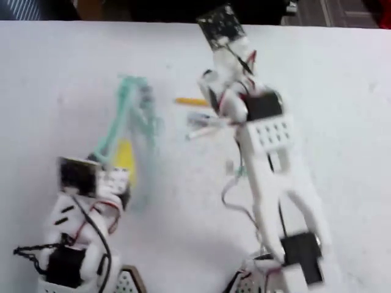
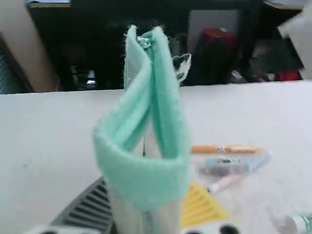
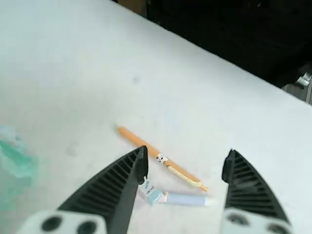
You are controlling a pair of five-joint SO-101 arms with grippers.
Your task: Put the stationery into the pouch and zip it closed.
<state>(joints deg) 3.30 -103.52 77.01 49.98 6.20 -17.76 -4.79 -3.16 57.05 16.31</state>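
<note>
High view: task looks early, w/ nothing loaded that I can see. The mint pouch (image 1: 131, 113) is held up off the white counter (image 1: 342, 91) at approx 10 o'clock from its centre, by the left gripper (image 1: 122, 155). An orange pen (image 1: 190, 102) and paler pens (image 1: 204, 129) lie loose near 12 o'clock, beside the right arm (image 1: 269, 152). Left wrist view: fingers clamped on the pouch, a soft, fuzzy-looking fabric folded into an upright loop w/ the zip pull (image 2: 141, 41) at its far tip; can't tell if the zip is open. Past it lie the orange pen, a pale-blue pen (image 2: 234, 165) and a thin pink-white pen (image 2: 224, 183), all slim, hard, smooth cylinders, close together but apart from the pouch. Right wrist view: right gripper (image 3: 186, 152) has dark ribbed fingers (image 3: 122, 180) spread wide, holding nothing, over the orange and pale-blue pens; pouch well apart from them. Left to do, prob.: load every pen, then zip.
</note>
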